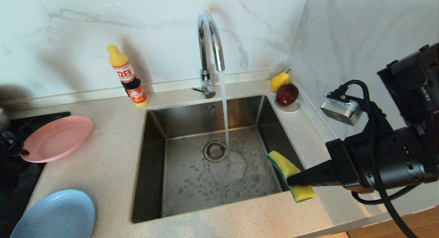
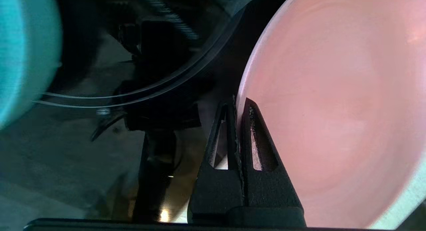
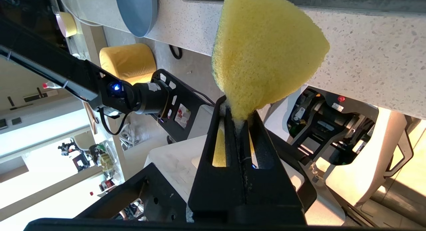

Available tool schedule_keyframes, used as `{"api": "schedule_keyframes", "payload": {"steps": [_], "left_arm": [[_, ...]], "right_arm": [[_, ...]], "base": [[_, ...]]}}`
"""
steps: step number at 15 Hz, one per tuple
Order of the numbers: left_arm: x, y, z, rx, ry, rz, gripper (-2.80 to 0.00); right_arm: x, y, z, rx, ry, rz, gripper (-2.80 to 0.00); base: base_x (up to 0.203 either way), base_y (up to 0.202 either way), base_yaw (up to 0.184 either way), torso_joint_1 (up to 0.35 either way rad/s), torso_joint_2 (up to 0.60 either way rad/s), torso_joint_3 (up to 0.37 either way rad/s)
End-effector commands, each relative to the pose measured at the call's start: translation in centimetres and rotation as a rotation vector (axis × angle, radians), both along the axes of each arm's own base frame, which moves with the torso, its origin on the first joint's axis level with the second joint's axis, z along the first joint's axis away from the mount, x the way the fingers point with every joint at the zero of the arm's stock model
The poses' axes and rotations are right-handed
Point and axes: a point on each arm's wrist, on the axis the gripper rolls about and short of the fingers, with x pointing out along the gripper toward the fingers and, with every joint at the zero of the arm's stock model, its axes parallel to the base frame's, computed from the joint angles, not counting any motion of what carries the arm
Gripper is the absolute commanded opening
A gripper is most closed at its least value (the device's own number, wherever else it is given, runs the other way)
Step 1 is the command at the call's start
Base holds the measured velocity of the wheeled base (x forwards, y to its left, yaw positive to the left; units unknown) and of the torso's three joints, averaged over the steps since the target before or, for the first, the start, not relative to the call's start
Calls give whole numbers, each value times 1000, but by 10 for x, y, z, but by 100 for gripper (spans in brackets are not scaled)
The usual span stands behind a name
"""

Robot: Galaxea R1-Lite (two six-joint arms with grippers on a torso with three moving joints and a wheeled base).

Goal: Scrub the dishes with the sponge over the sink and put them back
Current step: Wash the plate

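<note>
The pink plate (image 1: 56, 138) is tilted at the counter's left end, with my left gripper (image 1: 24, 151) shut on its near rim. From the left wrist the fingers (image 2: 238, 103) pinch the pink plate (image 2: 332, 108), and the teal bowl (image 2: 20, 58) sits blurred beside it. The light-blue plate (image 1: 55, 215) lies at the front left corner. My right gripper (image 1: 291, 180) is shut on the narrow end of the yellow and green sponge (image 1: 289, 174) at the right rim of the sink (image 1: 154, 169). The right wrist view shows the sponge (image 3: 263, 51) fanning out from the gripper (image 3: 238, 108).
Water runs from the chrome tap (image 1: 210, 42) into the basin beside the drain (image 1: 215, 151). A dish soap bottle (image 1: 128, 76) stands behind the sink at the left. A pear (image 1: 279, 81) and a red apple (image 1: 287, 94) rest on a white saucer (image 1: 291, 109) in the back right corner. A black cooktop (image 1: 37, 118) lies under the pink plate.
</note>
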Motion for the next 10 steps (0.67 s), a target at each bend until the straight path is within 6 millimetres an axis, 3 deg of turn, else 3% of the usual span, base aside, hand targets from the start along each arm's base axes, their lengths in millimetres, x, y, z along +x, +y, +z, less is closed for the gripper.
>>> {"api": "schedule_keyframes", "payload": {"steps": [1, 2, 7, 10], "left_arm": [[-2, 3, -8, -20, 17, 9, -280], [-2, 3, -9, -23, 19, 8, 0], [-4, 6, -33, -92, 60, 19, 0], [-9, 13, -31, -171, -1, 16, 0]], "right_arm": [[0, 0, 0, 0, 7, 1, -280], [0, 0, -1, 0, 7, 3, -280], [0, 0, -1, -1, 7, 0, -280], [1, 1, -2, -4, 11, 0, -280]], "base": [[0, 0, 0, 0, 0, 0], [0, 0, 0, 0, 0, 0], [0, 0, 0, 0, 0, 0], [0, 0, 0, 0, 0, 0]]}}
